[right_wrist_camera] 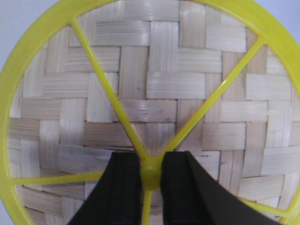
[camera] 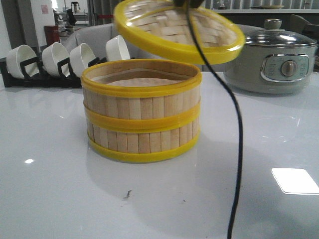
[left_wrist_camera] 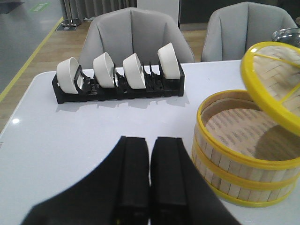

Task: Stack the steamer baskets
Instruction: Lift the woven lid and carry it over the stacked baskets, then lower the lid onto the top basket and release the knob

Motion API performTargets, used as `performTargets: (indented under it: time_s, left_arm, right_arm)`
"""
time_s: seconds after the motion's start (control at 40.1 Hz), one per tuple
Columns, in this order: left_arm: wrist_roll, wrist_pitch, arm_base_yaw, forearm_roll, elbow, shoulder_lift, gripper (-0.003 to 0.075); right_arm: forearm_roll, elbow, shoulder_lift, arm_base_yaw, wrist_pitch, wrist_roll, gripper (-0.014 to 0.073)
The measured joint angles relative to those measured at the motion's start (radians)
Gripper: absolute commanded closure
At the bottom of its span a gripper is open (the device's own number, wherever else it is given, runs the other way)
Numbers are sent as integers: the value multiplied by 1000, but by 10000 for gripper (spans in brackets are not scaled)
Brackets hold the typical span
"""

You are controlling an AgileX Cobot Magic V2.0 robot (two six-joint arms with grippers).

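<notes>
White bench carries the stacked baskets; right tool clamps the lid hub, lid tilted, above and right-offset; left tool closed, empty

- A glossy white table reflects a bright square patch of light.
- Two grey chairs stand behind the table.
- The wooden floor carries a yellow line.
- Grey curtains hang at the back.
</notes>
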Motion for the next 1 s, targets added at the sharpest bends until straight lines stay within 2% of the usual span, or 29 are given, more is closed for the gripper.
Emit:
performTargets:
  time_s: [0.175, 0.35, 0.999]
  left_arm:
    - [0, 0, 0, 0, 0, 0, 625]
    - [0, 0, 0, 0, 0, 0, 625]
    - [0, 0, 0, 0, 0, 0, 625]
  right_arm:
    - [2, -135, 132, 71, 49, 0, 536]
    - [2, -202, 217, 85, 61, 0, 536]
    - [-3, -229, 270, 85, 38, 0, 536]
